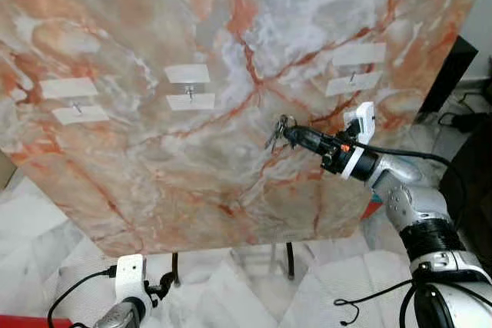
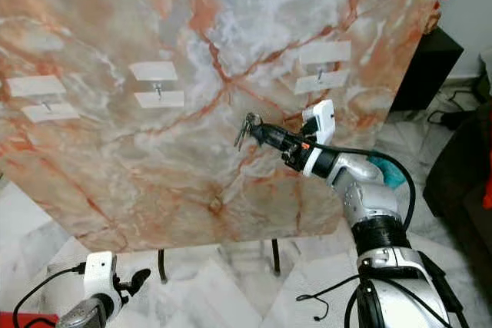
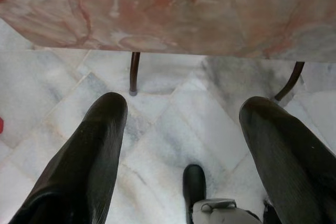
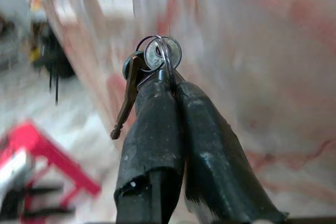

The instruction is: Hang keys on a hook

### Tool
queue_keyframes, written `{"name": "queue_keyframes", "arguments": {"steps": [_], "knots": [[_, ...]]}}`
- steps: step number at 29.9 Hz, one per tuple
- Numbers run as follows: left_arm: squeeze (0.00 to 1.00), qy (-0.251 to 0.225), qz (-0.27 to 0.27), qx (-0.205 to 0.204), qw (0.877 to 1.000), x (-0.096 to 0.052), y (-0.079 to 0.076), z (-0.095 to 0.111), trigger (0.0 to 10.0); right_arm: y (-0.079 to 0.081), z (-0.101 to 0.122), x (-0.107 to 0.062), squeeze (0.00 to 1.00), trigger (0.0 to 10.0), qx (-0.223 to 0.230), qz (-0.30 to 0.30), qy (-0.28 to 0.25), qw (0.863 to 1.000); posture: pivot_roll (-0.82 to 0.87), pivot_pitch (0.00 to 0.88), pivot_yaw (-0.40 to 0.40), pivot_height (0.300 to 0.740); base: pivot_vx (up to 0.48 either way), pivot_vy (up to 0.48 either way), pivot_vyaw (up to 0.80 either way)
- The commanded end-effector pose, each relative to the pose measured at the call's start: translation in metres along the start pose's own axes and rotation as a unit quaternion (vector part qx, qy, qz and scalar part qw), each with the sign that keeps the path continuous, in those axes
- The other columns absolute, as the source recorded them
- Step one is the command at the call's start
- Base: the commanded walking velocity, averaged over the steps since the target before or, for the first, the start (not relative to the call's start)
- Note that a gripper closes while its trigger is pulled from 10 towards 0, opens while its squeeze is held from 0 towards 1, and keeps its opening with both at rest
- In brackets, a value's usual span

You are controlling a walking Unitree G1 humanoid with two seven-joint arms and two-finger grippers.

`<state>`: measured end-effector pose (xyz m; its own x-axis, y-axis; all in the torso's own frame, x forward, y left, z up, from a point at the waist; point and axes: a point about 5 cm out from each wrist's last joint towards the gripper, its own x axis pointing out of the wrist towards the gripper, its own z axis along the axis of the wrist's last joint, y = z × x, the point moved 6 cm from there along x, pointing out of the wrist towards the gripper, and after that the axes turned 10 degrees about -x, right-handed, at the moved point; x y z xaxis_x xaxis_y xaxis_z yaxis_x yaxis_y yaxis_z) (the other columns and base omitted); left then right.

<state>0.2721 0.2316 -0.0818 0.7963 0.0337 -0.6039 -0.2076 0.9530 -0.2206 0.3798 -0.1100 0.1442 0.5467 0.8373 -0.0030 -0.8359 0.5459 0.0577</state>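
Right gripper: up at the marble panel [image 1: 231, 190], right gripper [image 1: 290, 135] pinched tight on the keys [image 1: 278, 131], fingers pressed together around the ring.
Keys: held out in front of the panel's middle, one key dangling off the ring, below and between the centre hook [image 1: 189, 93] and the hook [image 1: 353, 77] nearer the panel's right edge.
Third hook: far hook [image 1: 76, 105] sits near the panel's left edge.
Left gripper: left gripper [image 3: 181, 145] down low, fingers spread wide apart over the marble floor [image 3: 173, 114], below the panel's bottom edge, gripping nothing.
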Motion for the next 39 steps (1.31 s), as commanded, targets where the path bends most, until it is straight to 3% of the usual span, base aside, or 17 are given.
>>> {"name": "queue_keyframes", "arguments": {"steps": [1, 3, 6, 8, 21, 31, 39], "knots": [[0.0, 0.005, -0.001, 0.005, 1.0, -0.001, 0.0, -0.005, 10.0, 0.008, -0.012, 0.0, 0.0, 10.0, -0.01, 0.021, 0.02, 1.0, 0.07, 0.072, 0.039, 0.74, 0.0, 0.0, 0.0], [0.0, 0.003, -0.002, 0.0, 1.0, -0.002, 0.0, -0.005, 10.0, 0.016, -0.033, -0.009, 0.0, 10.0, -0.023, 0.037, 0.055, 0.998, 0.07, 0.07, 0.039, 0.74, 0.0, 0.0, 0.0], [0.0, 0.007, -0.004, 0.002, 1.0, -0.003, 0.001, -0.008, 10.0, 0.031, -0.045, -0.017, 0.0, 10.0, -0.049, 0.076, 0.069, 0.994, 0.06, 0.067, 0.041, 0.74, 0.0, 0.0, 0.0], [0.0, 0.008, -0.006, 0.001, 1.0, -0.003, 0.0, -0.009, 10.0, 0.035, -0.038, -0.019, 0.0, 10.0, -0.024, 0.082, 0.042, 0.995, 0.06, 0.066, 0.039, 0.74, 0.0, 0.0, 0.0], [0.0, 0.01, -0.018, 0.001, 1.0, -0.001, -0.007, -0.009, 10.0, 0.019, -0.006, -0.018, 0.0, 10.0, -0.025, 0.051, -0.014, 0.998, 0.06, 0.062, 0.041, 0.74, 0.0, 0.0, 0.0], [0.0, 0.009, -0.016, 0.017, 1.0, -0.002, -0.005, -0.008, 10.0, 0.022, -0.007, -0.014, 0.0, 10.0, -0.025, 0.057, -0.009, 0.998, 0.06, 0.07, 0.038, 0.74, 0.0, 0.0, 0.0], [0.0, 0.01, -0.009, 0.018, 1.0, -0.002, -0.003, -0.008, 10.0, 0.022, -0.008, -0.014, 0.0, 10.0, -0.026, 0.058, -0.002, 0.998, 0.06, 0.074, 0.037, 0.74, 0.0, -0.436, 0.0]]}}
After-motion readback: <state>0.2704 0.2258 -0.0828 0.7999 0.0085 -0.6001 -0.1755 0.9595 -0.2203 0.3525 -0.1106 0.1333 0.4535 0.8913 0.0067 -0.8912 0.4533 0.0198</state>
